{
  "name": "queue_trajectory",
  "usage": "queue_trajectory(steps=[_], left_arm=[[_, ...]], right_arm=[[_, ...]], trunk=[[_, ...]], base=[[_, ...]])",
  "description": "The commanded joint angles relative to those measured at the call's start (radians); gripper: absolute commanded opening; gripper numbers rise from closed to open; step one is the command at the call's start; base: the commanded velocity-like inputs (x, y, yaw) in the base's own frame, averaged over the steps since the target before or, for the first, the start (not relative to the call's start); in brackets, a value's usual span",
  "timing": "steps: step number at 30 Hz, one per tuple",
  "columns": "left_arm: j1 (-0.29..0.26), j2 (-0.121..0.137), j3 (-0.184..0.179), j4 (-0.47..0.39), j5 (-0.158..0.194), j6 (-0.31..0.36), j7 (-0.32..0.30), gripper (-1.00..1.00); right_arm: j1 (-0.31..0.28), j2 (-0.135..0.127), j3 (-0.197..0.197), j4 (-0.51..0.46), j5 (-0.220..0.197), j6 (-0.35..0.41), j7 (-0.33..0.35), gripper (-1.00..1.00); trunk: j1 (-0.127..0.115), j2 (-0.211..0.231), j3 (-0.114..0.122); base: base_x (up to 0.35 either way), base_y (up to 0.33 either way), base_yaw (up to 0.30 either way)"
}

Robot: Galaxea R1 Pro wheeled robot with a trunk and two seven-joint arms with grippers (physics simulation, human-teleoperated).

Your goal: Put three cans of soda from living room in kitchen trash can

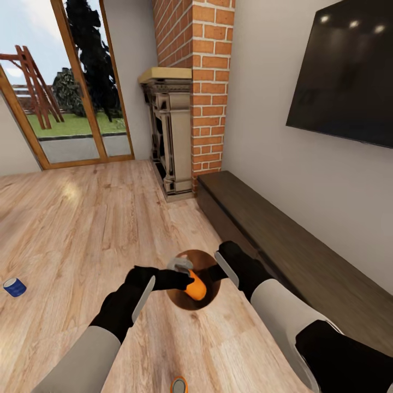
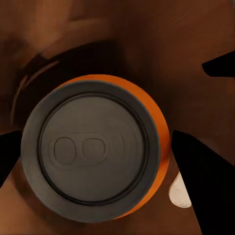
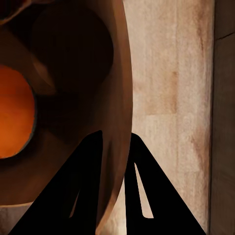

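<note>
In the head view the trash can [image 1: 203, 258], copper-brown inside, hangs low over the wood floor between my two hands. My right gripper [image 1: 219, 268] is shut on its rim; in the right wrist view the fingers [image 3: 88, 186] straddle the can's wall [image 3: 122, 98]. My left gripper [image 1: 183, 279] reaches into the mouth, shut on an orange soda can [image 1: 195, 287]. That can's grey top [image 2: 93, 147] faces the left wrist camera between the black fingers [image 2: 200, 181]. A blue soda can [image 1: 15, 286] lies on the floor far left. A second orange can [image 1: 179, 385] sits at the picture's bottom edge.
A brick fireplace [image 1: 185, 109] stands ahead. Along the right wall runs a long dark low cabinet [image 1: 284, 245] under a wall TV [image 1: 349, 71]. Glass doors [image 1: 71, 82] to a garden are at the back left. Wood floor [image 1: 82, 218] spreads to the left.
</note>
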State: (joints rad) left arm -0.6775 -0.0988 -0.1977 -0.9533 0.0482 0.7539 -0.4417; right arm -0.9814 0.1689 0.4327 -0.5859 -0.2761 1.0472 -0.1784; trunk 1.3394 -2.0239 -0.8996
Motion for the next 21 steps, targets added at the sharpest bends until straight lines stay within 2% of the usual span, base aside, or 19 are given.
queue_trajectory(steps=[1,11,18,21], left_arm=[[0.000,0.000,-0.004,0.005,0.000,-0.005,0.000,-1.00],[0.000,0.005,-0.016,0.014,-0.003,-0.020,0.000,-1.00],[0.001,0.008,-0.021,0.021,-0.006,-0.044,0.040,-1.00],[0.000,0.008,-0.033,0.049,-0.006,-0.067,0.059,-1.00]], right_arm=[[0.000,0.003,0.000,-0.002,-0.008,0.000,0.003,-1.00],[0.000,0.006,0.012,-0.004,-0.012,0.000,0.003,-1.00],[0.000,0.006,0.015,-0.005,-0.014,0.000,0.003,-1.00],[0.000,0.006,0.015,-0.005,-0.015,0.000,0.003,-1.00]], trunk=[[0.000,0.000,0.000],[0.000,0.000,0.000],[0.000,0.000,0.000],[0.000,0.000,0.000]], base=[[0.000,0.000,0.000],[0.000,0.000,0.000],[0.000,0.000,0.000],[0.000,0.000,0.000]])
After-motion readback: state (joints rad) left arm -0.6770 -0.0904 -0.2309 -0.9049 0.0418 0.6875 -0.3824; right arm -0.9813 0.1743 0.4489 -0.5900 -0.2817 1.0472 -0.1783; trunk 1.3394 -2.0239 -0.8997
